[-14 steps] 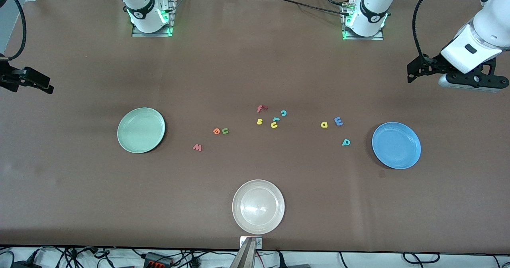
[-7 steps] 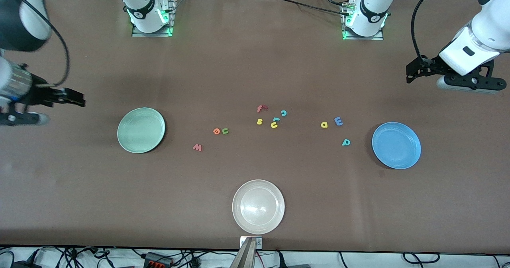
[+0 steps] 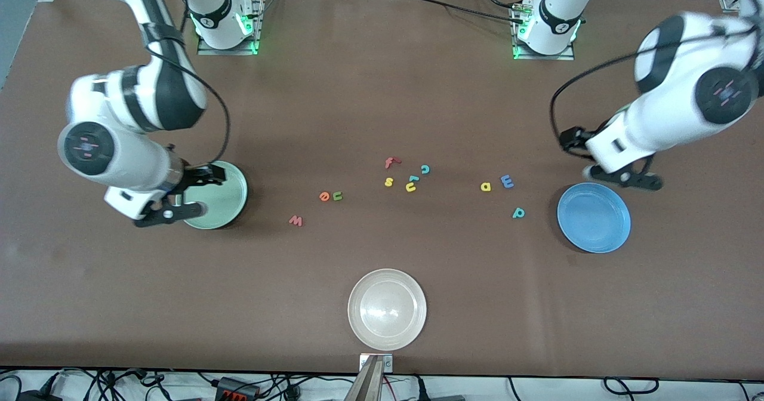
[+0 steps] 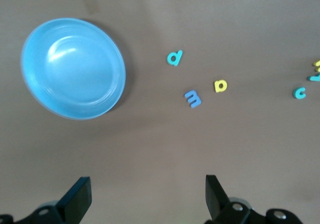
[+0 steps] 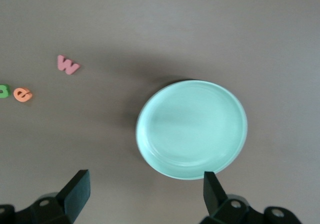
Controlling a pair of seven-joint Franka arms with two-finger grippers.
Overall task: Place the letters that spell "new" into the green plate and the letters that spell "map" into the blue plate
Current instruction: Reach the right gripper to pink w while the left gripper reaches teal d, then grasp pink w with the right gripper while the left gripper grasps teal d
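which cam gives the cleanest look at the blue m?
Left wrist view: the m shows large and unobstructed, beside the yellow a, with the teal p and the blue plate also in frame. The front view shows it too, but tiny. The right wrist view doesn't show it.

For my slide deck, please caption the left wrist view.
Open left hand above the table, facing the empty blue plate and loose letters m, a, p.

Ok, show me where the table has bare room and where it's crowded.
Bare: between the beige plate and the letters; between the w and the green plate; nearer the camera than the blue plate. Crowded: the f, s, u and c cluster.
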